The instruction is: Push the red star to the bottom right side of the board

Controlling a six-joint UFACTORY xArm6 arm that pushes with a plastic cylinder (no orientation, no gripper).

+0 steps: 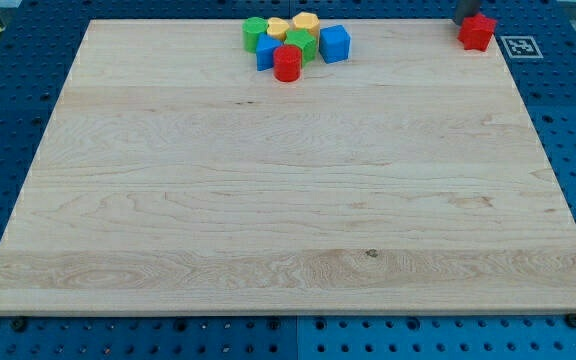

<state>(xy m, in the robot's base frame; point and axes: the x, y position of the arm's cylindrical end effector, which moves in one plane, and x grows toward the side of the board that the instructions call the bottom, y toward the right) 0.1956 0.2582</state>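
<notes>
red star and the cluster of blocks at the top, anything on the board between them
Nothing: in the camera view, bare wood runs from the blue cube on the cluster's right edge to the red star. My tip sits right at the star.

Only rod's lower stub shows at view's top right; my tip prob. on board, partly hidden.

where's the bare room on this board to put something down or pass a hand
Everything below the block cluster, down to the board bottom edge, is bare wood. The top edge is also free between the blue cube and the red star. It is crowded at top centre, and at the top right corner, where my tip meets the star.
</notes>
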